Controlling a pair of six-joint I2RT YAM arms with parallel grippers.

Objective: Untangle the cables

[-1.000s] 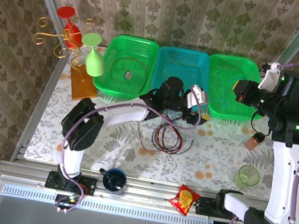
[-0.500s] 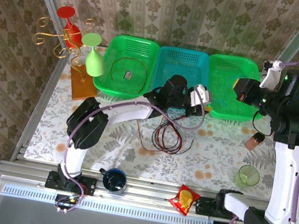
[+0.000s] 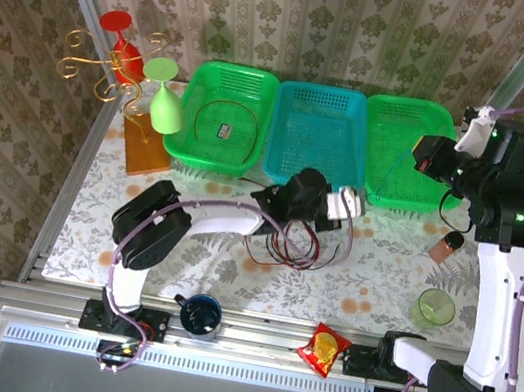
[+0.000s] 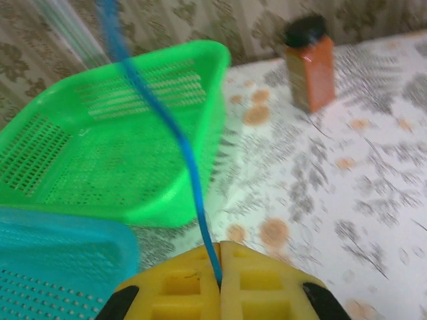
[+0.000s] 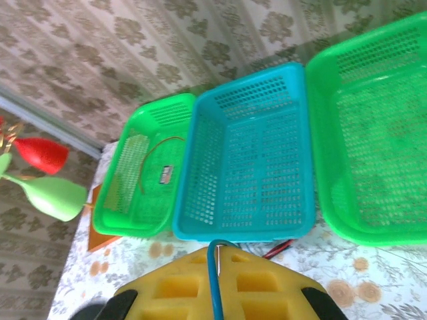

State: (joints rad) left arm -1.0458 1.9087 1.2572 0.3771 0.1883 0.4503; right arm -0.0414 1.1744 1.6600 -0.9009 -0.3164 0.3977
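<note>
Left gripper (image 4: 220, 268) was shut on the blue cable (image 4: 179, 141), with the yellow pads (image 4: 175, 288) pressed together and the cable coming out of the seam, rising up and left in front of the right green basket (image 4: 100, 167). A corner of the blue basket (image 4: 53, 267) sat just beside that basket. The orange spice bottle (image 4: 310, 63) stood upright farther off on the table (image 4: 333, 193).

In the top view the left gripper (image 3: 344, 204) was low over the table, just in front of the blue basket (image 3: 323, 89). The red and black cables (image 3: 286, 245) lay in a loose looped pile on the table right next to it.

Right gripper (image 5: 216, 257) was also clamped on the blue cable (image 5: 213, 287), the pads together around it. It was raised high (image 3: 427, 156) over the right green basket (image 3: 410, 102).

Below it the three baskets sat in a row, touching. The left green basket (image 5: 133, 173) held a red cable (image 5: 155, 159) loop and a small dark item, too small to identify.

Green cup (image 3: 435, 308), dark mug (image 3: 200, 315) and a red snack packet (image 3: 324, 349) sat along the near part of the table, well apart from the cables.
</note>
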